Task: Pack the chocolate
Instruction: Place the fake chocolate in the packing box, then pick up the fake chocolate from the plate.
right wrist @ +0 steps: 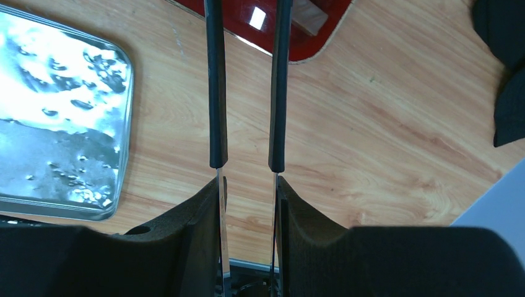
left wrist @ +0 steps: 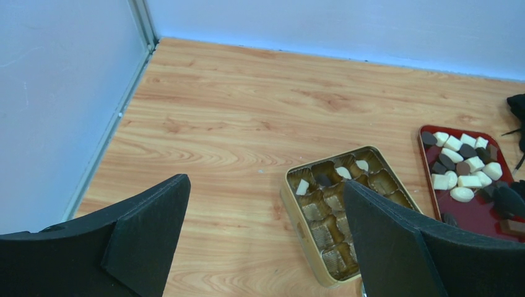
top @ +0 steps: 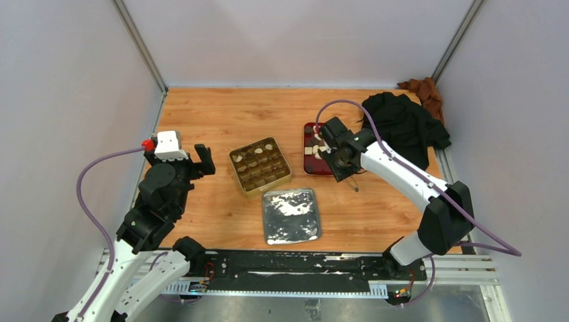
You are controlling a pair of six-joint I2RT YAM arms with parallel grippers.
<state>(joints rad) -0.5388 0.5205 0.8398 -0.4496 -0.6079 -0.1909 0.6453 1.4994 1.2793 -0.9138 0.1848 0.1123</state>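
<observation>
Cream-white and dark brown chocolate chunks (left wrist: 461, 164) lie on a red tray (top: 310, 163), which also shows in the left wrist view (left wrist: 477, 210). A gold tin (top: 260, 164) with brown grid compartments holds a few pieces (left wrist: 302, 187) along its far row. My right gripper (top: 339, 155) hovers over the red tray and is shut on metal tongs (right wrist: 215, 93) with black sleeves. The tong arms reach toward the red tray (right wrist: 322, 37), and their tips are out of view. My left gripper (left wrist: 266, 185) is open and empty, left of the tin.
A silver tin lid (top: 290, 215) lies in front of the gold tin and shows in the right wrist view (right wrist: 56, 117). A black cloth (top: 402, 124) and a brown cloth (top: 423, 90) sit at the back right. Walls close the table's sides and back.
</observation>
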